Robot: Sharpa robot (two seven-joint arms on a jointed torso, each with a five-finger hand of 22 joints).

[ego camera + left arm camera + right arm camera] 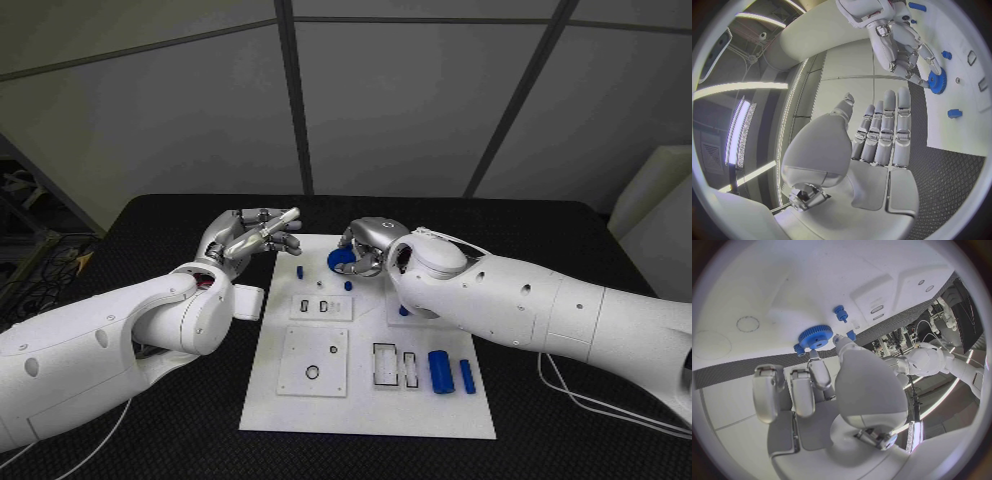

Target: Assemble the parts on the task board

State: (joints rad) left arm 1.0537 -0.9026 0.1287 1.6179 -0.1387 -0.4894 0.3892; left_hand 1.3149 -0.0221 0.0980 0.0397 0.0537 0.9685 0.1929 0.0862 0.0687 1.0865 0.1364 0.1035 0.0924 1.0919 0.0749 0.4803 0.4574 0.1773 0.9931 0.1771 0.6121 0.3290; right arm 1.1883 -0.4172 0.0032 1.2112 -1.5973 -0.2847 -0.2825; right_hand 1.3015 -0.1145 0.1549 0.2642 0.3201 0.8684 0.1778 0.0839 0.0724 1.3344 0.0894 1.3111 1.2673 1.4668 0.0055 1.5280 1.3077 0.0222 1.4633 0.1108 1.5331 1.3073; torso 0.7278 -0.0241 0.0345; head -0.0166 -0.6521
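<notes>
The black table (144, 215) is the biggest thing, and the white task board (368, 405) lies in the middle of it. No words or labels can be read on anything.

The right hand (368, 245) is over the far end of the board. Its fingertips (820, 377) close around a round blue gear (815, 336) with little teeth, which sits at the board. A small blue peg (841, 313) stands just beside the gear.

The left hand (253, 235) is up over the table at the board's left far corner. Its fingers (886, 130) are straight and side by side, and it holds nothing.

Two blue cylinders (453, 373) lie side by side near the board's right edge, next to narrow slots (397, 365).
</notes>
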